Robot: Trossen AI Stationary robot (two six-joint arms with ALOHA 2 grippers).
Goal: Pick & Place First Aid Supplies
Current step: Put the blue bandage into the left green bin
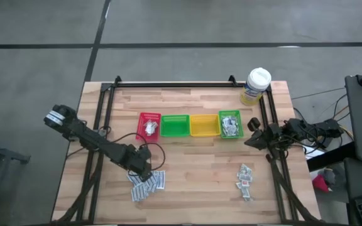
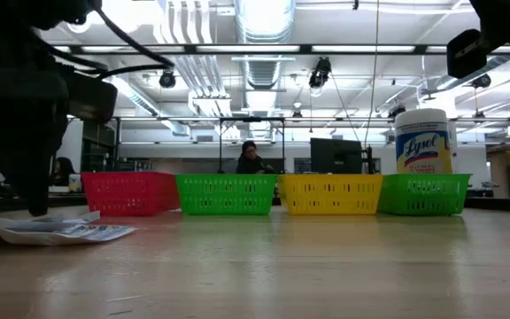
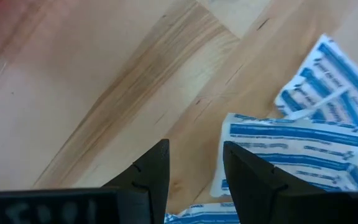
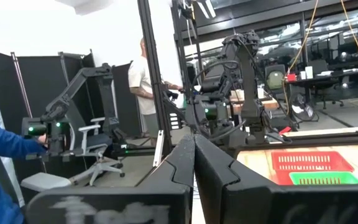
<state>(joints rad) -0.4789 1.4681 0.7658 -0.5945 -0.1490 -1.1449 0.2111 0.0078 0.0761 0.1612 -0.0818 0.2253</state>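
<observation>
A pile of white-blue first aid supplies (image 1: pixel 147 184) lies flat on the wooden table near its front left and also shows in the low view (image 2: pixel 60 232). My left gripper (image 1: pixel 143 169) points steeply down over the pile's far edge, open. In the left wrist view (image 3: pixel 194 154) bare wood shows between its fingers, and a white-blue sachet (image 3: pixel 291 152) lies just beside one fingertip. A second pile of supplies (image 1: pixel 246 179) lies front right. My right gripper (image 4: pixel 194 146) waits shut at the table's right edge (image 1: pixel 252 132), holding nothing.
A row of bins stands mid-table: red (image 1: pixel 149 125), green (image 1: pixel 175 125), yellow (image 1: pixel 203 125) and green (image 1: pixel 230 124). The red bin and the right green bin hold sachets. A yellow wipes tub (image 1: pixel 256 85) stands at the far right. Bare wood lies between the piles.
</observation>
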